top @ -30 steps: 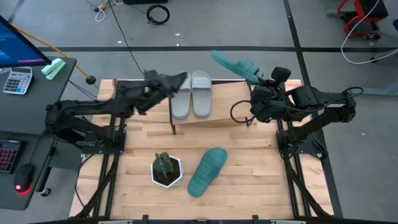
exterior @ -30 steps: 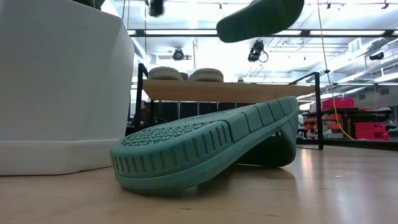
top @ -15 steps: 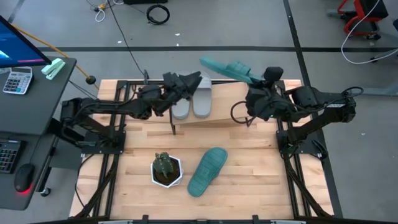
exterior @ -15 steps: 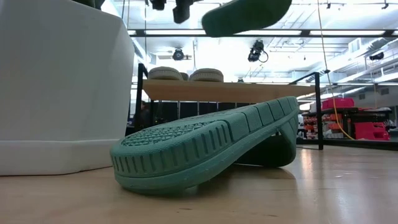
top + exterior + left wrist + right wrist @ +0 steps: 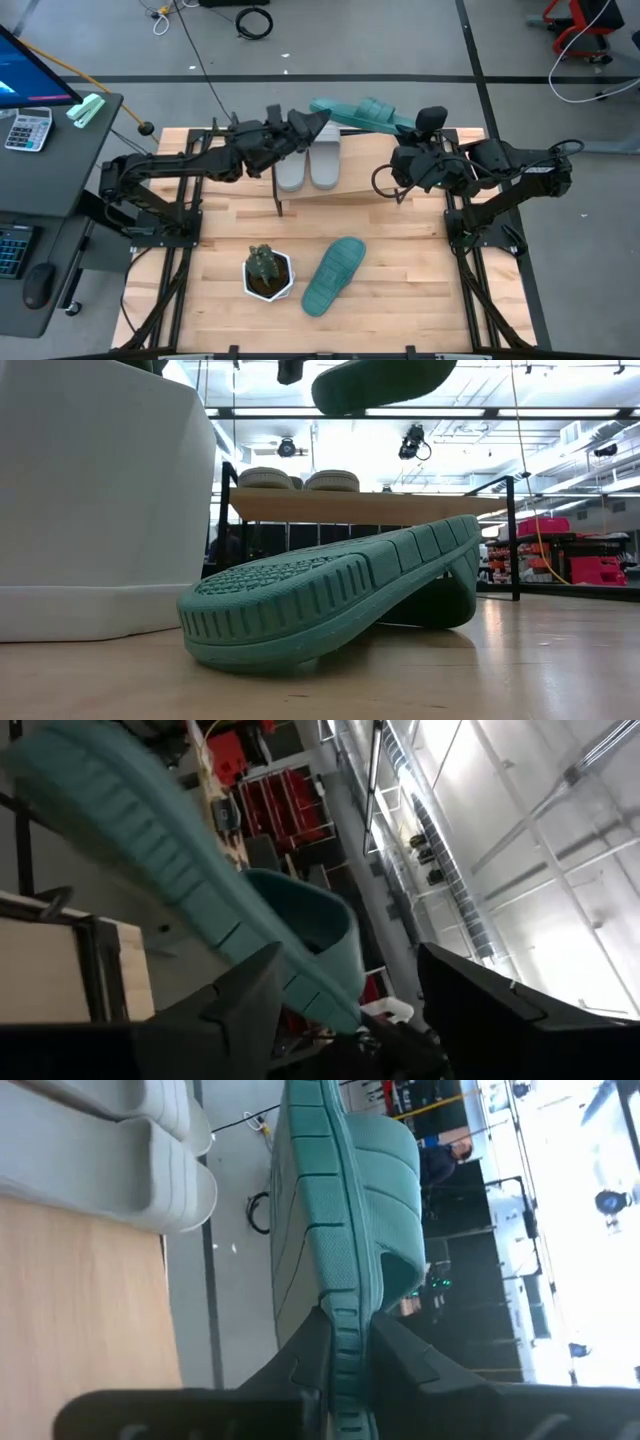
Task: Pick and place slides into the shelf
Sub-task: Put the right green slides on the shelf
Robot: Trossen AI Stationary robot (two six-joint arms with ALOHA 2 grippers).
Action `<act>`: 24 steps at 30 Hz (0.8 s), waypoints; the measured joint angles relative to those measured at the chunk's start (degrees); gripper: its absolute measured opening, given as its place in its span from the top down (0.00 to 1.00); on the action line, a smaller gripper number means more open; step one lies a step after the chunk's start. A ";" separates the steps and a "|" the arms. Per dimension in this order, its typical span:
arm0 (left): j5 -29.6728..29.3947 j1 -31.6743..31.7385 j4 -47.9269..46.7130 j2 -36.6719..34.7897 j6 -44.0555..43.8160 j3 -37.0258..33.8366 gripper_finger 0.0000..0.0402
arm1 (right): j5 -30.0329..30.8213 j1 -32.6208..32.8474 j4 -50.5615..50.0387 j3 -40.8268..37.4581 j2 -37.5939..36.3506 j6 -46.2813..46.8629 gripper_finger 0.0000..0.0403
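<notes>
My right gripper [image 5: 418, 128] is shut on a teal slide [image 5: 355, 112] that it holds in the air above the shelf's [image 5: 350, 187] far edge. My left gripper [image 5: 312, 126] is open at that slide's free end. In the left wrist view the end lies to the upper left, not between its fingers [image 5: 250, 1005]; whether they touch it I cannot tell. A grey pair of slides [image 5: 308, 160] rests sole down on the shelf's left part. A second teal slide [image 5: 333, 274] lies sole up on the table, propped on its strap [image 5: 440, 600]. My right gripper pinches the teal slide's sole [image 5: 346, 1320] between its two fingers, at the end nearer the strap [image 5: 395, 1190]. The fingers come roughly level from the table's right side, along the slide. The slide is lifted clear, turned on its edge, and reaches out toward the left arm.
A small plant in a white pot [image 5: 268, 273] stands on the table near the front, left of the upside-down slide. The shelf's right part [image 5: 375, 180] is bare board. A desk with a keyboard and calculator [image 5: 28, 128] stands left of the table.
My left gripper has gone toward the table's right edge, across the grey pair, up to the held teal slide's free end. My right gripper has rolled at the wrist, and the slide's free end has swung toward the left and the near side.
</notes>
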 joint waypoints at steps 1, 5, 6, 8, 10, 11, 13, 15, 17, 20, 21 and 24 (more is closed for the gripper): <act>-0.02 0.02 -0.27 -0.04 -0.02 0.04 0.39 | 0.01 0.00 0.01 0.00 0.00 -0.77 0.88; 0.71 -0.15 -3.46 -0.04 -0.38 0.05 0.34 | 0.44 -0.02 0.00 0.00 0.00 -3.61 0.88; 1.15 -0.33 -4.01 -0.04 -1.13 0.05 0.33 | 0.55 -0.04 -0.02 0.00 0.00 -4.05 0.88; 1.40 -0.67 -5.22 -0.04 -1.57 0.05 0.30 | 0.73 -0.04 -0.02 0.00 0.00 -5.08 0.88; 1.42 -0.78 -6.71 -0.04 -1.49 0.03 0.27 | 0.86 -0.02 0.00 0.00 0.00 -5.54 0.88; 1.19 -0.54 -7.73 -0.04 -1.52 0.03 0.25 | 0.88 -0.02 0.04 0.00 0.00 -5.73 0.88; -0.27 0.08 -10.63 -0.04 -3.27 0.03 0.23 | 0.89 -0.02 0.07 0.00 0.00 -5.87 0.88; -1.83 0.98 -13.32 -0.01 -6.26 -0.03 0.20 | 0.67 -0.02 0.09 0.00 0.00 -5.89 0.88; -3.36 1.96 -14.14 0.00 -9.64 -0.04 0.18 | 0.04 -0.02 0.11 0.00 0.00 -5.89 0.89; -3.69 3.48 -13.85 0.00 -12.71 -0.04 0.14 | -1.40 0.02 0.57 0.00 0.00 -5.92 0.89; -3.66 3.87 -13.91 0.00 -13.50 -0.04 0.13 | -1.78 0.02 1.24 0.00 0.00 -5.99 0.89; -3.54 4.76 -13.74 0.00 -14.90 -0.04 0.10 | -3.02 0.21 3.48 0.00 0.00 -7.04 0.89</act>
